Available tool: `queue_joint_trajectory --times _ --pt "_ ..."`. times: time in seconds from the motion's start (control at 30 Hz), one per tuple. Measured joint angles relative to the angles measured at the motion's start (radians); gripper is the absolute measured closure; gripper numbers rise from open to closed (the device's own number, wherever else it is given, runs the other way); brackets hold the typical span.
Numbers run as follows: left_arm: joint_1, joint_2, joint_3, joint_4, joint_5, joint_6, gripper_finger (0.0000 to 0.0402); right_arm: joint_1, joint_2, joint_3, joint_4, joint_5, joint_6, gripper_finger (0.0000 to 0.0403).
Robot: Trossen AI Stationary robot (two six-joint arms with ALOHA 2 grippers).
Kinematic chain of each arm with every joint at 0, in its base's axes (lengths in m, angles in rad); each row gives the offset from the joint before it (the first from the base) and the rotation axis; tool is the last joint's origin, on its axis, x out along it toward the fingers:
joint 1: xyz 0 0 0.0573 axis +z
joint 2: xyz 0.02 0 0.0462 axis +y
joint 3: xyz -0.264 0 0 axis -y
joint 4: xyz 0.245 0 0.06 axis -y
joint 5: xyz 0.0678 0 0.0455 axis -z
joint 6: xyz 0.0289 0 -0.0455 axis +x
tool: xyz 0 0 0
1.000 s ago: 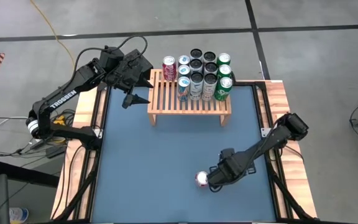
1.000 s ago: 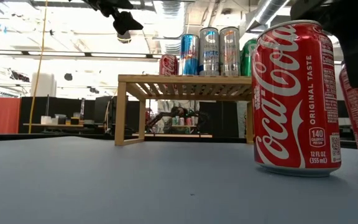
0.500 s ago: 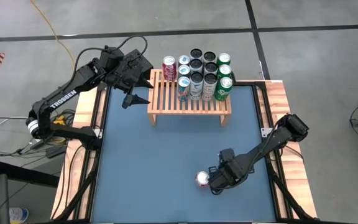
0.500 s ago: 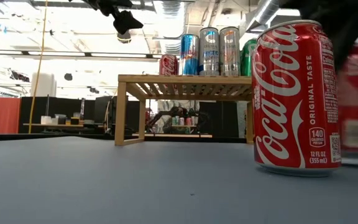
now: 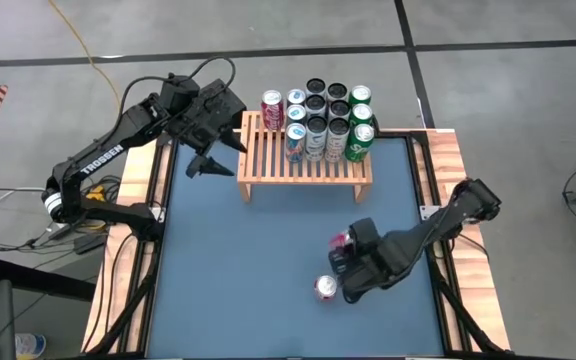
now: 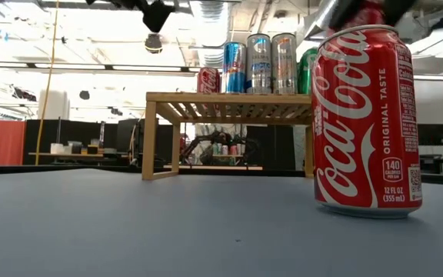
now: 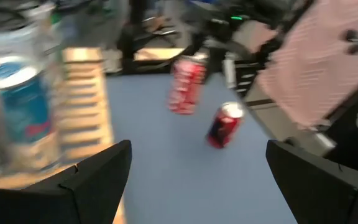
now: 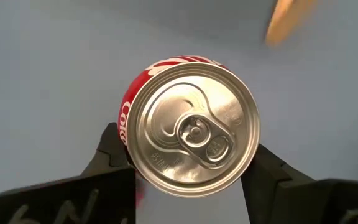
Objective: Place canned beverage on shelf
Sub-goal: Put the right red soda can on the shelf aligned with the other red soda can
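My right gripper [image 5: 349,252] is shut on a red cola can [image 8: 194,134] and holds it in the air over the blue mat's near right part. In the left wrist view that can [image 7: 188,84] hangs above the mat. A second red cola can [image 5: 325,288] stands upright on its base just nearer the front edge, and it fills the low view's right side [image 6: 364,119]. The shelf [image 5: 268,160] stands on its short legs at the far edge. My left gripper [image 5: 206,163] hovers open beside the shelf's left end, with nothing between its fingers. My right gripper pinches the can's side wall [image 8: 128,124] between its two fingers [image 8: 112,152], one on each side just below the top rim. The fingers come from above, slanting down along the can. The can is lifted clear of the mat, top up and a little tilted.
Several cans [image 5: 318,125] stand in rows on the shelf's far right part, and a red one [image 5: 272,108] stands at its far left. The shelf's near slats are bare. Wooden boards [image 5: 463,200] border the mat on both sides.
My right gripper has risen with the red can, which stood on the mat beside the other can and now hangs clear of it, nearer the shelf. The gripper has tipped as it rose. My left gripper has swung about its wrist and stayed in place.
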Motion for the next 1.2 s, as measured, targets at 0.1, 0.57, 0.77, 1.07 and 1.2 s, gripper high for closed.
queue_joint_trajectory --times 0.1,0.57,0.77,1.07,1.2 --pt "-0.008 0.0 0.0 0.0 0.095 0.021 0.0042 -0.014 -0.028 0.03 -0.005 0.074 -0.156 0.0252" --pt "-0.067 0.027 0.0 0.0 0.26 0.001 0.0042 -0.115 -0.031 0.271 0.242 0.061 -1.286 0.0252" --pt "-0.118 0.083 0.0 0.0 0.402 -0.03 0.0042 -0.13 -0.031 0.316 0.328 -0.023 -1.683 0.0252" --pt "-0.197 0.174 0.0 0.007 0.515 -0.069 0.0042 -0.15 -0.03 0.325 0.524 -0.032 -1.971 0.0252" --pt "-0.235 0.219 0.0 0.072 0.512 -0.103 0.0042 -0.163 -0.03 0.325 0.595 -0.057 -2.034 0.0252"
